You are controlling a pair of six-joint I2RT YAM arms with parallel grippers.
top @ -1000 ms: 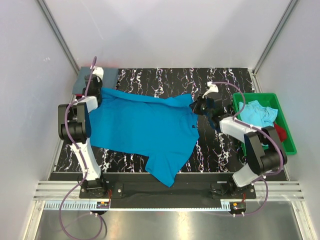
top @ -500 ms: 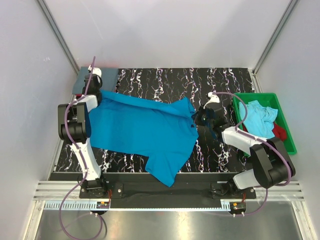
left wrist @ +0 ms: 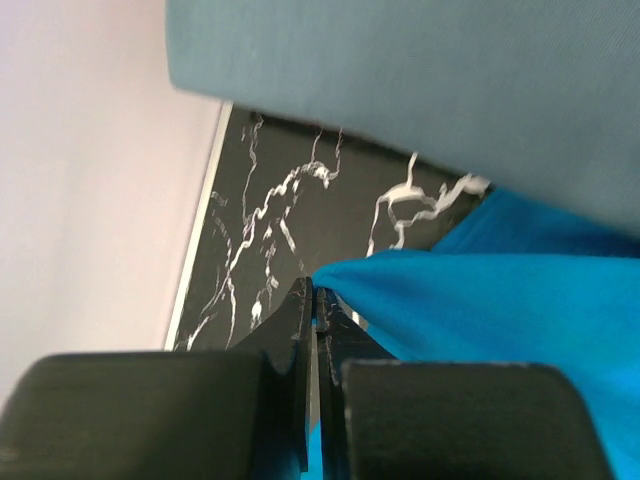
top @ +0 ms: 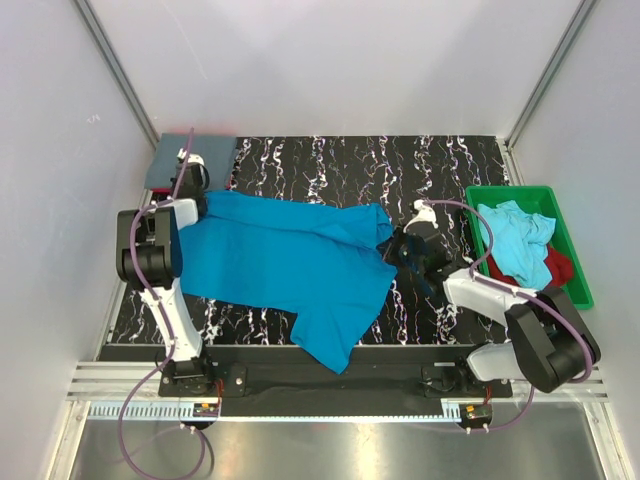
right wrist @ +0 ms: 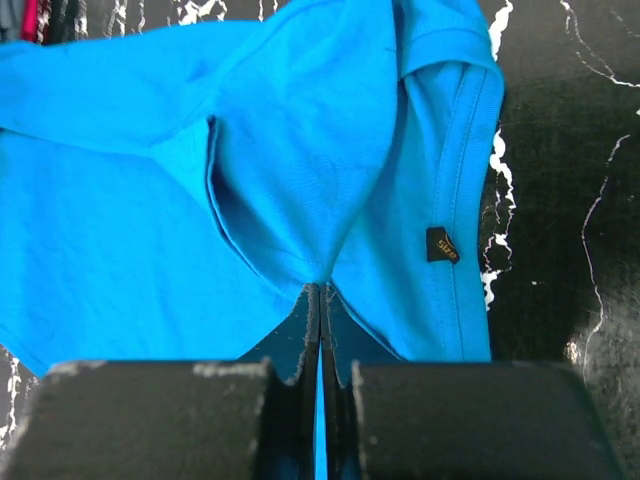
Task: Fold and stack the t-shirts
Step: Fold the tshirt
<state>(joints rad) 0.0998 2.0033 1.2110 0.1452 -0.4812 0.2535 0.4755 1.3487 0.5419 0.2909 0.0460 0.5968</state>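
Right wrist view shows the right end effector (right wrist: 320,292) clenched on a pinch of the turquoise t-shirt (right wrist: 150,220) near its collar, while the left end effector (left wrist: 314,300) grips a corner of the same shirt. The shirt lies spread on the table (top: 330,160) from nine o'clock to the centre. It looks light and limp and likely to sag, so hems and shoulder seams are probably the best places to hold it.

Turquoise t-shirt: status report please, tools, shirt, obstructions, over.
Left tool shut on turquoise t-shirt corner. Right tool shut on its fold. Grey t-shirt close beyond left tool.
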